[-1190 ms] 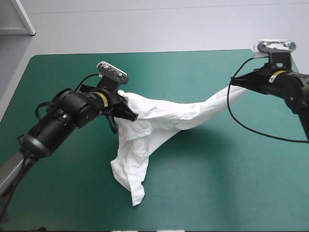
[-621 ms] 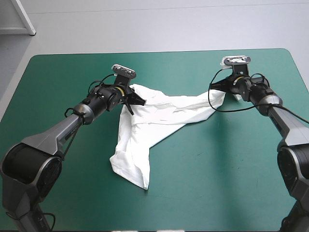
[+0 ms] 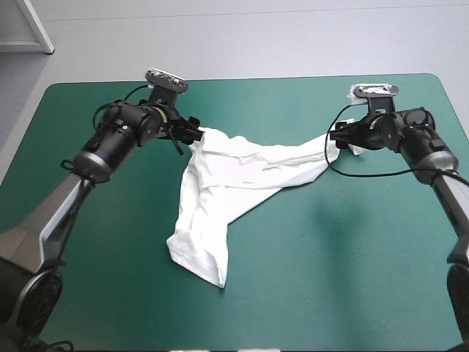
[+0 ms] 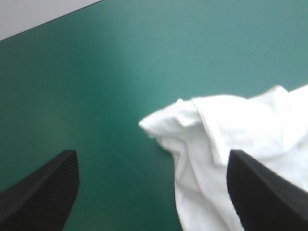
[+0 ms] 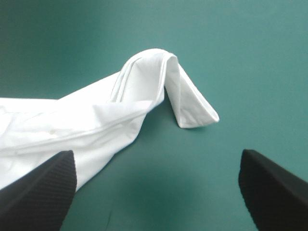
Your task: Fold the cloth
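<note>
The white T-shirt point(image 3: 234, 172) lies crumpled on the teal-green surface point(image 3: 330, 279), between the two hands. A long wrinkled band of it stretches from one hand to the other, and a narrower part trails away from the left hand toward the near edge of the surface, ending in a blunt point.

The left hand point(image 3: 194, 133) is raised above one end of the band with its black fingers point(image 4: 43, 192) spread wide, gripping nothing. In its wrist view a rumpled corner of the T-shirt lies just ahead of the hand, in the gap between the fingers. From there the cloth runs back beneath one finger, while the other finger stands over bare cover.

The right hand point(image 3: 335, 137) is at the opposite end, its fingers point(image 5: 38, 192) also spread apart and empty. Just ahead of it a doubled-over tip of the T-shirt rises in a small arch off the surface. The cloth leads back from that arch to pass beside one finger.
</note>
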